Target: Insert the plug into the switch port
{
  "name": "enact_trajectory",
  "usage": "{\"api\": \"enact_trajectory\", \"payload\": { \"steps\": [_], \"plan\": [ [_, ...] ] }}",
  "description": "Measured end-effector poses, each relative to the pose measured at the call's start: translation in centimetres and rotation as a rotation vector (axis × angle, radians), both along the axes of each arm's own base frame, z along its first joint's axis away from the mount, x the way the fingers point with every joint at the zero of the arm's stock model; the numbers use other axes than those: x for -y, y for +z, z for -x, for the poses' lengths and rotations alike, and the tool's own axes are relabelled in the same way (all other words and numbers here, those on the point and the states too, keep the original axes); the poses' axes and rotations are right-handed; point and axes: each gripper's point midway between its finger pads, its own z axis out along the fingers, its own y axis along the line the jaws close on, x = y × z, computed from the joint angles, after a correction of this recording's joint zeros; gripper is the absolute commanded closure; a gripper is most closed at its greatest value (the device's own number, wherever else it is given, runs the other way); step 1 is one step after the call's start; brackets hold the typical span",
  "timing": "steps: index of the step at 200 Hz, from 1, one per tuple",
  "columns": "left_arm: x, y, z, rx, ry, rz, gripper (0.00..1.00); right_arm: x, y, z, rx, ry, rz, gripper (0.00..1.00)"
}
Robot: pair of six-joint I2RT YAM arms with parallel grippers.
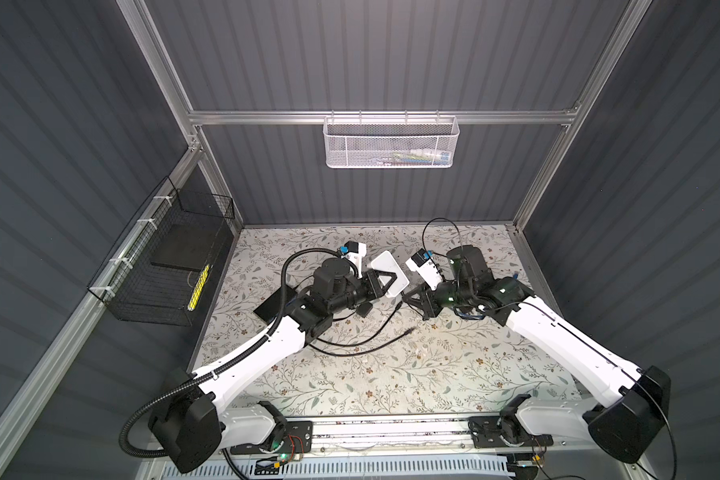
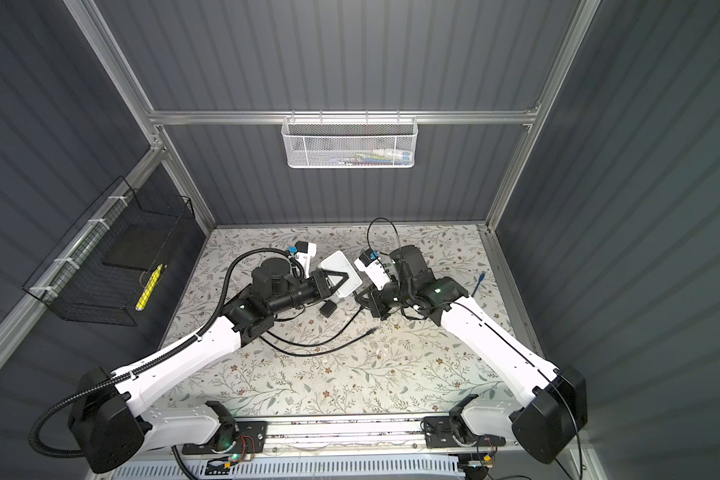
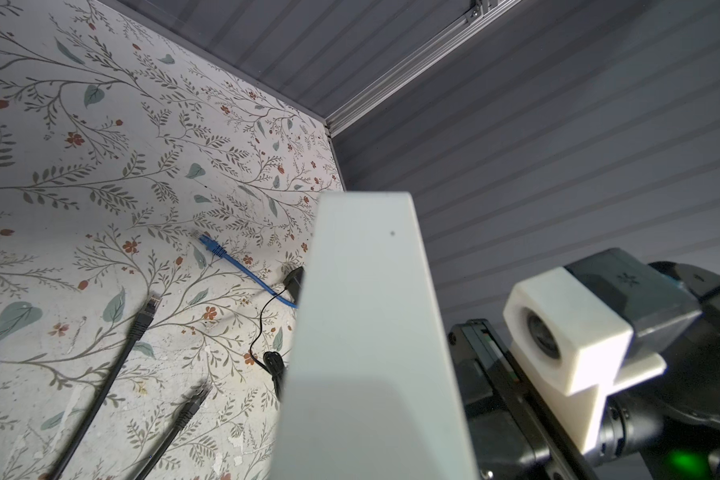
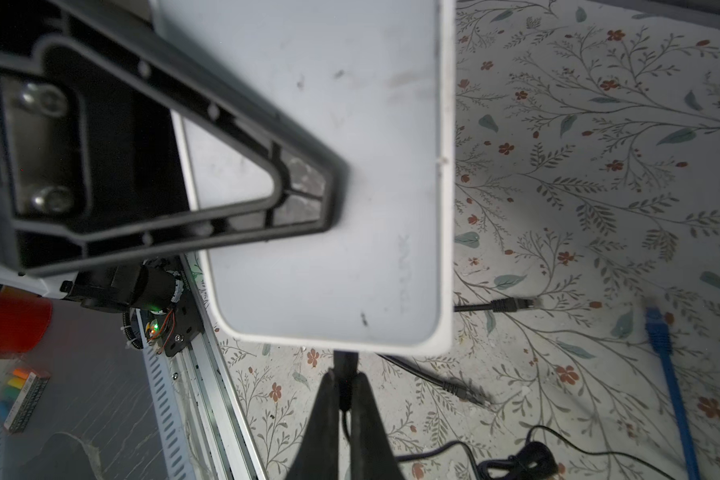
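Note:
The switch [image 4: 329, 166] is a flat white box held above the table. My left gripper [image 1: 385, 282] is shut on it, one black triangular finger [image 4: 225, 166] lying across its face. In the left wrist view its pale side [image 3: 371, 332] fills the middle and hides those jaws. My right gripper [image 4: 342, 388] is shut on a small black plug [image 4: 344, 365], whose thin cable runs back between the fingers. The plug's front end meets the switch's edge; the port itself is hidden, so its depth cannot be told. In both top views the two grippers meet mid-table, switch [image 2: 341, 270] left, right gripper [image 2: 360, 297] beside it.
Two loose black network cables [image 3: 142, 316] [image 3: 188, 407] and a blue one [image 3: 225, 257] lie on the floral table. A black power adapter [image 1: 364, 309] sits under the left arm. A white mesh basket [image 1: 391, 143] hangs on the back wall, a black wire basket [image 1: 171, 266] on the left wall.

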Motion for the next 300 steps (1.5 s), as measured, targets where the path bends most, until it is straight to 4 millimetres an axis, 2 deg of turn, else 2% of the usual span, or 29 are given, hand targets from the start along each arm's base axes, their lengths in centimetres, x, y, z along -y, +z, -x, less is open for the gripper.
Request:
{"api": "enact_trajectory", "payload": {
  "steps": [22,76,203,300],
  "plan": [
    [0.0,0.4,0.0,0.008,-0.004,-0.003,1.00,0.1,0.4,-0.1,0.020,0.001,0.011,1.00],
    [0.0,0.0,0.2,-0.005,-0.015,-0.017,1.00,0.4,0.5,0.0,0.035,-0.001,0.028,1.00],
    [0.2,1.4,0.2,0.023,-0.046,0.035,1.00,0.3,2.0,-0.2,0.079,-0.031,-0.036,1.00],
    [0.4,0.8,0.1,0.004,-0.066,0.042,1.00,0.3,1.9,-0.6,0.107,-0.031,-0.045,1.00]
  ]
}}
